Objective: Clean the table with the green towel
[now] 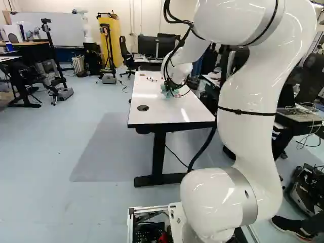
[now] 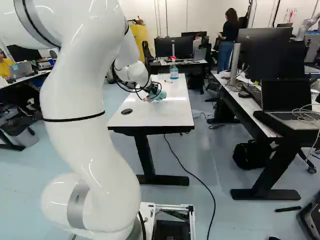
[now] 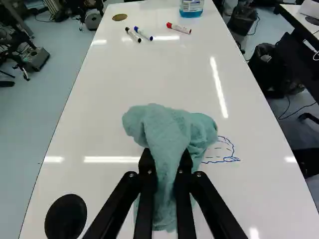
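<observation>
In the right base view my gripper (image 2: 154, 92) is low over the white table (image 2: 150, 119), at the green towel (image 2: 161, 95). The wrist view shows the gripper (image 3: 167, 162) shut on the bunched towel (image 3: 167, 127), whose folds spread out ahead of the fingers and hang back between them. The towel lies against the white tabletop (image 3: 119, 129). Blue marker lines (image 3: 222, 152) show beside the towel, partly covered by it.
Ahead of the towel lie a black-capped marker (image 3: 133, 35), a blue-capped marker (image 3: 144, 33) and a red marker (image 3: 179, 28). Beyond them stands a spray bottle (image 2: 173, 69) with blue liquid. A dark round grommet (image 3: 66, 216) sits beside the gripper. Another desk (image 2: 240, 100) stands to the right.
</observation>
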Available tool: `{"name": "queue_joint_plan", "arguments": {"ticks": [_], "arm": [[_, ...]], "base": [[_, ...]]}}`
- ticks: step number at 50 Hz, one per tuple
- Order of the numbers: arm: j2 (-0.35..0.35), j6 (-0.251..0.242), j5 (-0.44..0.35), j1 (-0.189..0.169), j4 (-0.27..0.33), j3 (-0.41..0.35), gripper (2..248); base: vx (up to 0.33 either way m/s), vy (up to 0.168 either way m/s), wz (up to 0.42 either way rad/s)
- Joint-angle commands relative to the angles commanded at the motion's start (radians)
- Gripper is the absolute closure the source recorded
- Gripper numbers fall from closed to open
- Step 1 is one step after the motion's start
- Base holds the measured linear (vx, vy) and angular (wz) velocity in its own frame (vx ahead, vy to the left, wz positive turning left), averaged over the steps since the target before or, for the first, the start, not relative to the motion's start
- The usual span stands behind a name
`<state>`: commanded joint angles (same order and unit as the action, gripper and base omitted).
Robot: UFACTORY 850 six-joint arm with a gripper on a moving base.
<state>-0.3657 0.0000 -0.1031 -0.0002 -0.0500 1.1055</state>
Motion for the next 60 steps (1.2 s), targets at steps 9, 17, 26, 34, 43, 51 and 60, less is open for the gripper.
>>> {"name": "queue_joint_plan", "arguments": {"ticks": [9, 17, 26, 34, 43, 51, 60], "arm": [[-0.034, 0.0, -0.002, -0.001, 0.0, 0.02, 207], [-0.052, 0.0, -0.021, -0.009, 0.0, 0.023, 207], [-0.074, 0.0, -0.047, -0.024, 0.0, 0.027, 207], [-0.093, 0.0, -0.06, -0.028, 0.0, 0.031, 207], [-0.105, 0.0, -0.06, -0.028, 0.0, 0.034, 207], [-0.105, 0.0, -0.059, -0.028, 0.0, 0.034, 207], [-0.105, 0.0, -0.05, -0.028, 0.0, 0.034, 207]], "base": [[0.0, 0.0, 0.0], [0.0, 0.0, 0.0], [0.0, 0.0, 0.0], [0.0, 0.0, 0.0], [0.0, 0.0, 0.0], [0.0, 0.0, 0.0], [0.0, 0.0, 0.0]]}}
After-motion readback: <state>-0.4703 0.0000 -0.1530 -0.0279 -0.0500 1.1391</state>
